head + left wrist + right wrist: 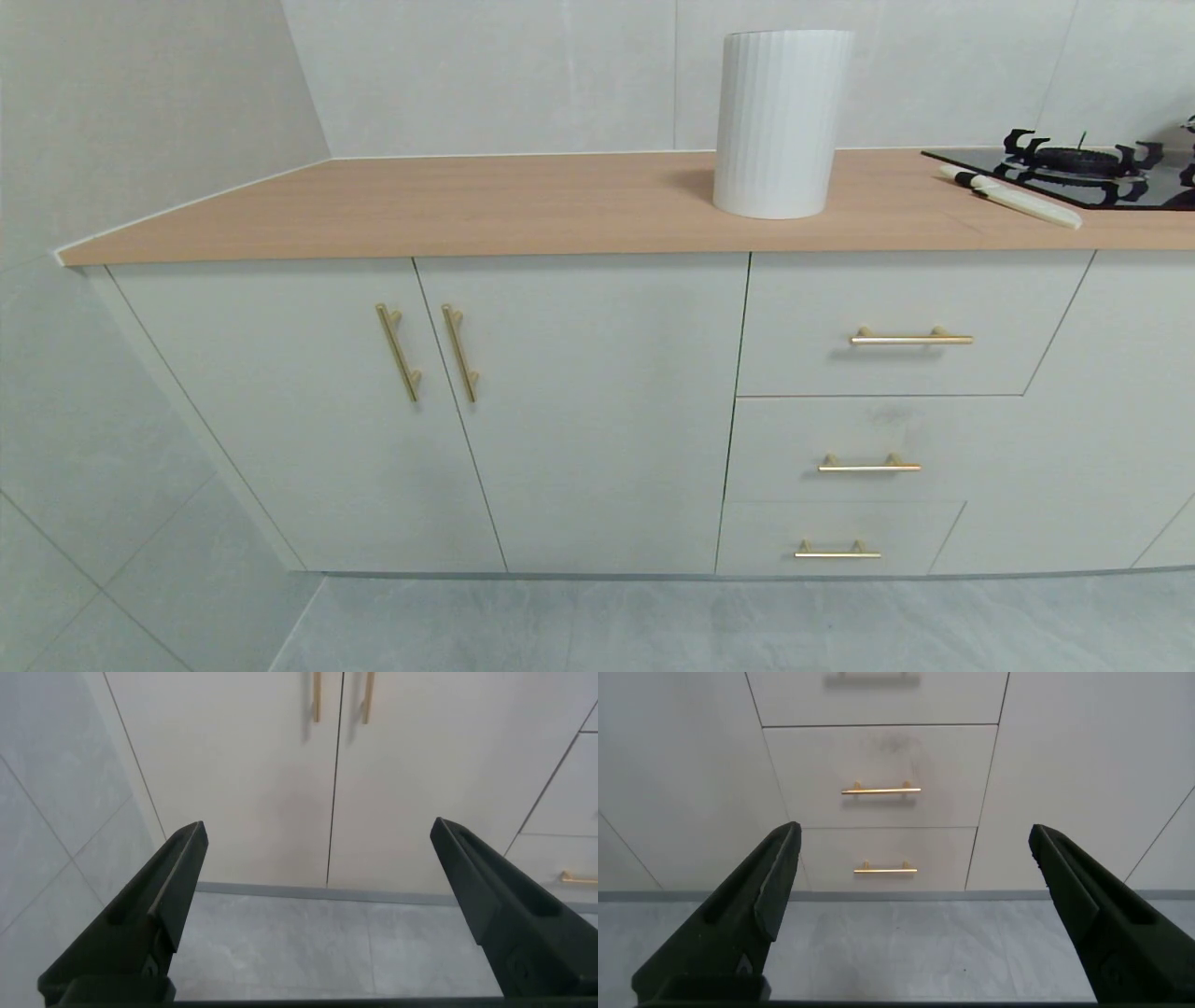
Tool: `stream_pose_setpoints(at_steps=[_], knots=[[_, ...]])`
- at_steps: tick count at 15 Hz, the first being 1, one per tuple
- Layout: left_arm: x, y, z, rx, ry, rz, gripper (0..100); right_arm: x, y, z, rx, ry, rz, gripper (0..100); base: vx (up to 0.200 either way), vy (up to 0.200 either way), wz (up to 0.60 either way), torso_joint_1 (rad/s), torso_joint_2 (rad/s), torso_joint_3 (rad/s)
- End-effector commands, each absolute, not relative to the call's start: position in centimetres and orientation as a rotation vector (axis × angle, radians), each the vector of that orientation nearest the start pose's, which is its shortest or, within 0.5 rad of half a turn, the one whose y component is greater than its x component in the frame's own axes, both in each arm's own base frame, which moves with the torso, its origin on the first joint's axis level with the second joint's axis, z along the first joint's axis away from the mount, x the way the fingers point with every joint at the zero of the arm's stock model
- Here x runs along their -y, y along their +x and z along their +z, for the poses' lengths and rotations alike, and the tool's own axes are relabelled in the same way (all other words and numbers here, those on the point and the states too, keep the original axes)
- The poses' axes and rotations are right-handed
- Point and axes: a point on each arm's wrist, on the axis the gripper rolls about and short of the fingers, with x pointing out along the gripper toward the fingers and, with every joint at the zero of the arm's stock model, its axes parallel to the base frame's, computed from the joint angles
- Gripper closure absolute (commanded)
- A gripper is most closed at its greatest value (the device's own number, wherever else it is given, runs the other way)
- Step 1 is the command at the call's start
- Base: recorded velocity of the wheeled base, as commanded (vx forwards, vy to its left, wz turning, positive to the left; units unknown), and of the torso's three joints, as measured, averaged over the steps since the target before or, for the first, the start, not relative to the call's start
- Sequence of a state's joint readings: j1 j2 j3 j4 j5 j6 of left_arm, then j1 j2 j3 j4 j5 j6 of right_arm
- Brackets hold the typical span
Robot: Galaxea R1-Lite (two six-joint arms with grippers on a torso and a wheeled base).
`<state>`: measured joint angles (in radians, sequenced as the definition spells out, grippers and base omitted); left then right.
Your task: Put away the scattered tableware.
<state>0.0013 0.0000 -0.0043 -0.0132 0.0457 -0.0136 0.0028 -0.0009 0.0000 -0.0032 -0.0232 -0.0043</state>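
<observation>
The tiled floor (653,625) lies open in front of the cabinet (597,420), which runs into a side wall at its left end. The wooden bench (467,205) tops the cabinet; its front edge is straight and its left stretch is bare up to the wall corner. Below it are two doors, both shut, and to their right a stack of three drawers (896,425), also shut. There are five gold handles (910,339): two upright ones at the meeting edges of the doors and one level bar on each drawer.

One white ribbed container (780,121) stands upright on the bench, above the seam between doors and drawers. To its right, one black hob (1074,173) is set into the bench. One pale utensil (1013,198) lies flat, slanting along the hob's left edge on the wood, apart from the container.

The left pincer (318,833) hangs low before the doors, spread wide and empty. The right pincer (913,833) hangs low before the drawers, likewise spread wide with nothing in it.
</observation>
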Motion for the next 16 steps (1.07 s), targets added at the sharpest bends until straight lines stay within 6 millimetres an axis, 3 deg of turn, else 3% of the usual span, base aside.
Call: stream_pose_setpoints(at_steps=[1, 10, 16], knots=[[-0.10, -2.32, 7.82, 0.019, -0.014, 0.047, 0, 0.06, -2.27, 7.57, 0.000, -0.005, -0.020, 0, 0.000, 0.000, 0.00, 0.000, 0.00, 0.000], [-0.06, -2.32, 7.82, 0.019, -0.011, 0.031, 0, 0.06, -2.27, 7.57, 0.000, -0.006, -0.018, 0, 0.000, 0.000, 0.00, 0.000, 0.00, 0.000], [-0.07, -2.32, 7.83, 0.020, -0.013, 0.032, 0, 0.05, -2.27, 7.57, 0.000, -0.005, -0.017, 0, 0.200, 0.000, 0.00, 0.002, 0.00, -0.001]])
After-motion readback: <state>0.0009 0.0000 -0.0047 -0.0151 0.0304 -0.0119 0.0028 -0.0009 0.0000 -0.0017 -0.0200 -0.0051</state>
